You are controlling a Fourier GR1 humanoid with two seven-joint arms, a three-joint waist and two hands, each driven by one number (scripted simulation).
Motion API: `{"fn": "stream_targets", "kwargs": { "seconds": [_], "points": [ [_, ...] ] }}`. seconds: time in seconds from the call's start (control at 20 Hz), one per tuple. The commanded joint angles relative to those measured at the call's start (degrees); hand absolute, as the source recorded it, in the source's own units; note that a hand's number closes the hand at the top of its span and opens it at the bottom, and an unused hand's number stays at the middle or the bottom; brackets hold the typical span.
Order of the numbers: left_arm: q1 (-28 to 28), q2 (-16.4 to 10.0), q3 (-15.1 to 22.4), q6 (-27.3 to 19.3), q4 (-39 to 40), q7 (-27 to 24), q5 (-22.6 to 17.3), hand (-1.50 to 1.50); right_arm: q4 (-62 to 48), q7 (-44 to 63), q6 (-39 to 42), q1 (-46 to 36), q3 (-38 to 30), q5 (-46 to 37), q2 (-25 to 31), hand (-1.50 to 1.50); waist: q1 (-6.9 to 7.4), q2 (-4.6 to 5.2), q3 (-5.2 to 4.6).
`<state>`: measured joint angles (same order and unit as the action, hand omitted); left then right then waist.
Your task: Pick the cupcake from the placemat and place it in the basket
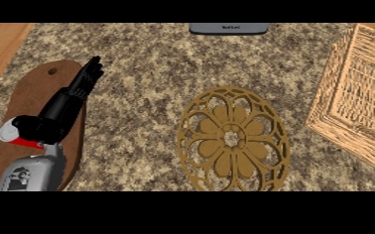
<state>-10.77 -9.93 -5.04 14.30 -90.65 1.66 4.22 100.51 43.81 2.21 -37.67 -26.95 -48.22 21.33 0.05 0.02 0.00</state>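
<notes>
1. Cupcake position cannot be told for sure: a small white-and-red thing shows at the view's left edge, lying on a brown cutting board. The left wrist hides part of it, so whether it is the cupcake stays unclear.
2. The left hand is released, its fingers straight and close together, pointing away from the robot. It hangs over the far part of the cutting board, near the board's small round hole, and grasps nothing.
3. The placemat, a round golden-brown piece with a cut-out flower pattern, lies flat on the speckled worktop at the middle of the view, well apart from the left hand.
4. The basket, of pale woven wicker, stands at the right edge, just beside the placemat, and is partly cut off by the frame.
5. A grey device sits at the worktop's far edge, only its near side showing.
</notes>
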Motion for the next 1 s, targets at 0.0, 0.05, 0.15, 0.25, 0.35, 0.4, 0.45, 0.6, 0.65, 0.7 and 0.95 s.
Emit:
{"fn": "stream_targets", "kwargs": {
  "seconds": [0.0, 0.05, 0.15, 0.25, 0.35, 0.4, 0.45, 0.6, 0.65, 0.7, 0.95],
  "points": [
    [-0.41, 1.74, 1.74, -2.17, -3.85, 3.84, 1.47, 0.00, -4.44, -4.23, -2.21, 3.13, -1.53, 3.11, 1.55, 1.50, 0.09, -0.04, 0.02],
    [0.23, 1.71, 1.82, -1.46, -0.45, 0.61, 1.87, 0.00, -6.81, -6.16, -0.64, 2.38, -4.02, 6.19, 4.61, 1.50, -0.02, 0.00, 0.01],
    [2.58, -0.81, -0.62, 1.43, -2.33, -0.95, -0.93, 0.00, -8.71, -10.54, -7.57, 8.21, -2.12, 3.06, -0.57, 1.50, 0.31, 0.06, 0.03],
    [-2.14, -0.16, -0.11, 0.28, 1.44, 1.26, 0.27, 0.00, -12.36, -13.15, -9.13, 6.67, -3.21, 4.59, 2.37, 1.50, 0.08, 0.08, 0.01],
    [0.64, 1.48, 1.14, -0.66, -5.16, 4.32, -0.29, 0.00, -13.44, -18.26, -8.99, 9.80, -6.92, 7.82, 5.26, 1.50, 0.17, -0.03, 0.05],
    [0.57, 1.13, 1.09, -0.53, -1.30, 0.48, 1.05, 0.00, -12.65, -16.77, -14.18, 9.98, -2.61, 3.68, 0.71, 1.50, 0.16, 0.04, 0.01],
    [1.72, 1.34, 1.10, -0.46, -4.81, 2.90, 0.08, 0.00, -18.44, -20.45, -11.88, 7.88, -7.24, 8.67, 6.25, 1.50, 0.31, 0.02, 0.03],
    [1.85, 2.40, 2.32, -2.12, 2.07, -4.06, 3.93, 0.00, -22.41, -22.69, -17.02, 6.62, -3.35, 4.41, 5.60, 1.50, 0.30, 0.12, 0.00],
    [2.81, 2.77, 3.16, -2.21, -2.00, -1.62, 3.73, 0.00, -24.74, -24.47, -18.52, 6.77, -4.05, 5.28, 6.15, 1.50, 0.38, 0.06, 0.01],
    [2.91, 1.20, 0.90, 0.26, -2.66, -0.13, 0.36, 0.00, -19.21, -24.05, -16.60, 10.93, -4.44, 6.47, 6.33, 1.50, 0.08, -0.04, 0.00],
    [4.61, 3.11, 3.00, -1.65, -4.31, -0.67, 2.55, 0.00, -28.67, -31.47, -23.59, 8.27, -11.23, 14.30, 7.48, -1.50, 0.26, -0.01, 0.04]
  ]
}}
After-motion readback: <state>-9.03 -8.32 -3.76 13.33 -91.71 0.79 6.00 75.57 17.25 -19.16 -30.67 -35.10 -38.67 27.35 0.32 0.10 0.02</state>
